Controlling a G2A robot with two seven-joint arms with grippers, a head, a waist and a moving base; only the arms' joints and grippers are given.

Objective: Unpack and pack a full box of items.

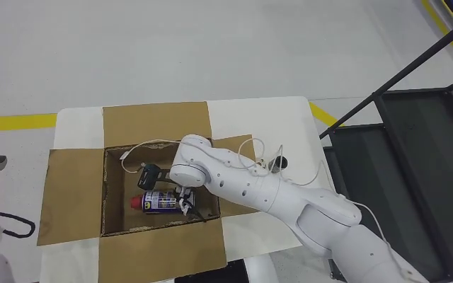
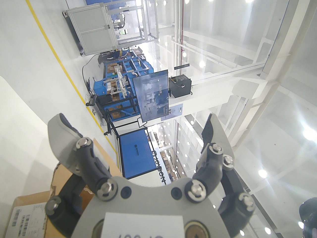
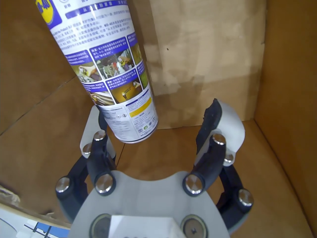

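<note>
An open cardboard box [image 1: 76, 192] sits on the white table [image 1: 276, 113] with its flaps spread out. Inside it lies a blue-and-white spray can [image 1: 160, 202] with a red cap, on its side. My right gripper [image 1: 187, 204] is down in the box at the can's base end. In the right wrist view that gripper [image 3: 156, 111] stands open, with the can [image 3: 104, 58] lying just ahead and partly over one finger, and nothing gripped. My left gripper [image 2: 135, 120] is open and empty, pointing up into the hall, beside a labelled box corner [image 2: 27, 209].
My black right wrist camera, with a white cable [image 1: 130, 157], is held on a bracket over the box. A small black object [image 1: 281, 163] with a white cord rests on the table right of the box. Box walls [image 3: 284, 50] close in around the right gripper.
</note>
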